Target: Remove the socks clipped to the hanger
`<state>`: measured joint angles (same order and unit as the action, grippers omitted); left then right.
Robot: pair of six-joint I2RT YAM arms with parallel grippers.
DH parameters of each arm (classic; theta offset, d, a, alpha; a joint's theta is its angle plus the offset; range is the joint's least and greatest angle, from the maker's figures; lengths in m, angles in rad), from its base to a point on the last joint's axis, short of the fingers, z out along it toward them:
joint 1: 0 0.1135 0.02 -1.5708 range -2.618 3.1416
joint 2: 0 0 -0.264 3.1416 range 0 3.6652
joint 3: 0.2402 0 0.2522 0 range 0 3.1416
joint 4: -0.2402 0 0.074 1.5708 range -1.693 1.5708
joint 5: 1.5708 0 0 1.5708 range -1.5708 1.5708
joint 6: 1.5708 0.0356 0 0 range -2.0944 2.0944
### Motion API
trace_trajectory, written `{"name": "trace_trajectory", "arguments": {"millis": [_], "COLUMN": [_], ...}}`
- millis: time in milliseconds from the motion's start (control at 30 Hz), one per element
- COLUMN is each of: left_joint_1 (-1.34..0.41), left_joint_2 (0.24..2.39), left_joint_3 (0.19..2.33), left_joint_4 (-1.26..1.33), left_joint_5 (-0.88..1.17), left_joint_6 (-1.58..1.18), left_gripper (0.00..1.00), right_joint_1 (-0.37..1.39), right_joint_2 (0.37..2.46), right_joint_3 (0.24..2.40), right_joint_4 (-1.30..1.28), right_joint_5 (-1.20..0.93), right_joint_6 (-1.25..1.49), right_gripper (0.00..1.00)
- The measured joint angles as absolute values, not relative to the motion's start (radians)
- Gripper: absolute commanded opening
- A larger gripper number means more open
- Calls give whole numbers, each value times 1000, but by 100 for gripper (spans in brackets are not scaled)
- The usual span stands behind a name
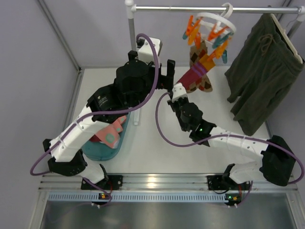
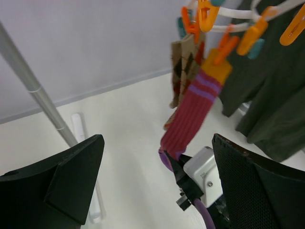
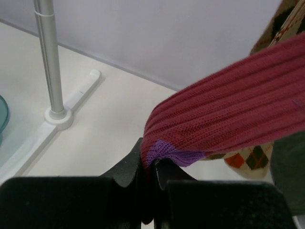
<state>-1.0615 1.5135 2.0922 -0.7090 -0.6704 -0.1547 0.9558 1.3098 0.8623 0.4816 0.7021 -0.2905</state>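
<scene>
White table [image 1: 143, 143], grey walls [image 1: 95, 33]; teal basin [image 1: 101, 152] holds socks [image 1: 112, 133]; my right gripper [image 3: 148, 166] pinches maroon sock [image 3: 228, 124], left gripper [image 2: 157, 164] gapes.

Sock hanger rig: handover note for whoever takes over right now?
Right tool: shut on the purple toe of the maroon sock, which stretches up to the orange pin still clipping it.
Left tool: open, empty, facing the hanger.
Behind the maroon one, the argyle sock is still clipped.
Done: a pink-and-white sock lies in the teal basin under the left arm.
Left: pull the maroon sock free, then the argyle one.
</scene>
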Motion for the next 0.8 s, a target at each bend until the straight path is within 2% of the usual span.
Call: {"name": "trace_trajectory", "arguments": {"millis": [167,400,567,600,700,800], "left_joint_1": [-1065,-1065,-1065,-1065,-1064,-1059], "left_joint_2": [1512,1500,1488,1488,1488,1480], "left_joint_3": [2057,1902,1790,1781,1762,1743], "left_joint_4": [-706,-681,-642,-633,-591,-548], "left_joint_5": [-562,-533,-511,-511,-506,-501], "left_joint_6": [-167,-223,-243,-245,-256,-262], "left_gripper": [99,99,99,99,99,99], "right_joint_1": [874,646,457,416,307,203], "right_joint_2": [1246,1121,1044,1036,1037,1048], "right_joint_3": [792,703,659,655,654,654], "right_joint_4": [479,468,460,464,471,471], "right_joint_5": [635,476,274,233,103,-15], "right_joint_6": [-212,-117,-56,-39,6,66], "right_gripper": [0,0,3,7,44,57]}}
